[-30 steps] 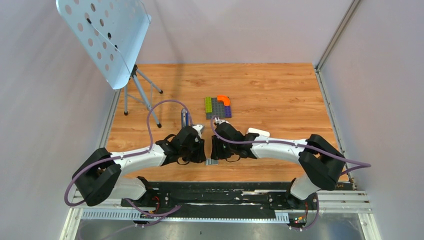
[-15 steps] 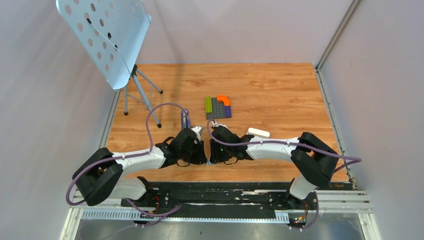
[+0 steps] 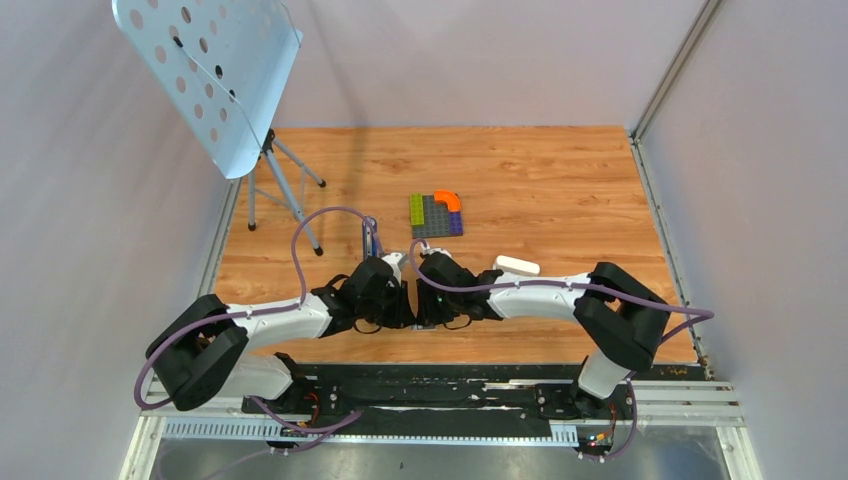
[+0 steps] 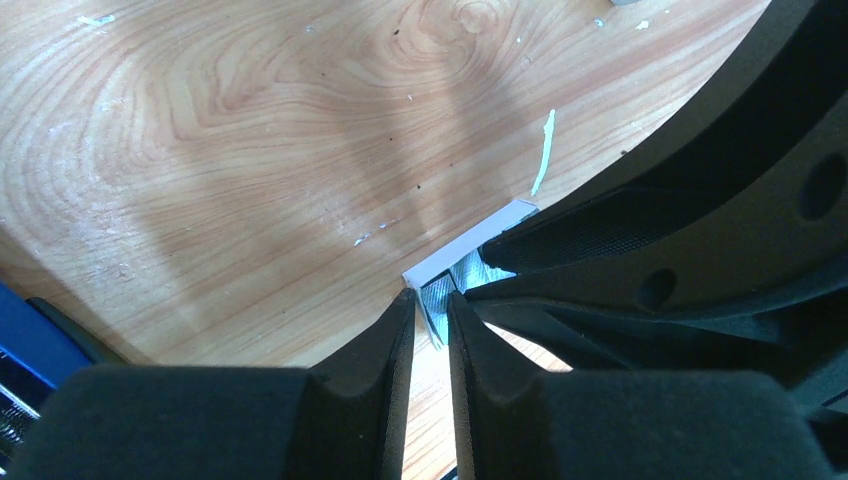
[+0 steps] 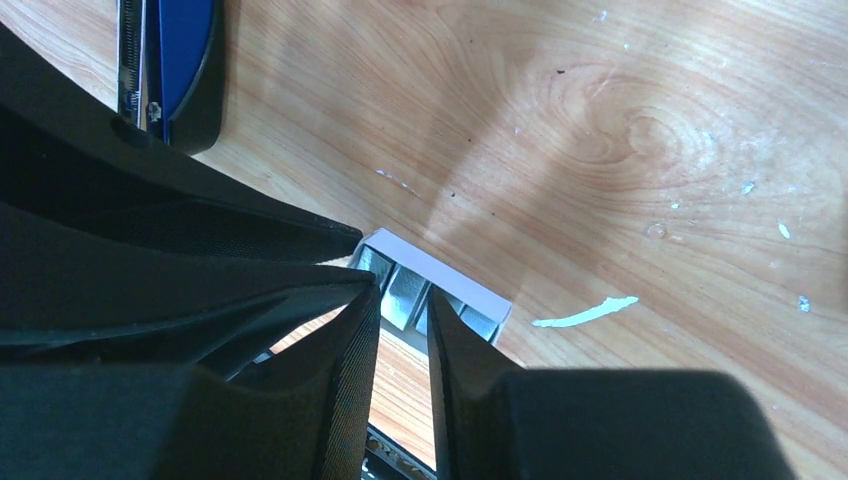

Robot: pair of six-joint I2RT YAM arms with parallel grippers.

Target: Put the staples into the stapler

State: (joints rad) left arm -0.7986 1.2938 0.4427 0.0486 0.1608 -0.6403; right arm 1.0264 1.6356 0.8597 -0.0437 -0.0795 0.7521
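Observation:
The staples' small white box (image 4: 470, 238) lies near the table's front edge, with grey strips (image 5: 475, 321) inside it. In the top view both grippers hide it. My left gripper (image 4: 430, 298) has its jaws nearly together around the end wall of the box. My right gripper (image 5: 398, 290) faces it tip to tip, its narrowly parted fingertips down in the box (image 5: 445, 277) on either side of a strip; contact is unclear. The blue stapler (image 3: 369, 238) lies just behind the left gripper (image 3: 405, 318), apart from both hands.
A multicoloured block plate (image 3: 436, 214) sits mid-table. Beside the right forearm lies a white rounded bar (image 3: 516, 265). A perforated music stand (image 3: 215, 80) on a tripod occupies the back left. A white scrap (image 5: 585, 312) lies by the box. The black base rail is close in front of the grippers.
The right gripper has moved slightly left and down, closer to the left gripper over the box, which is now covered in the top view. The left jaws have narrowed.

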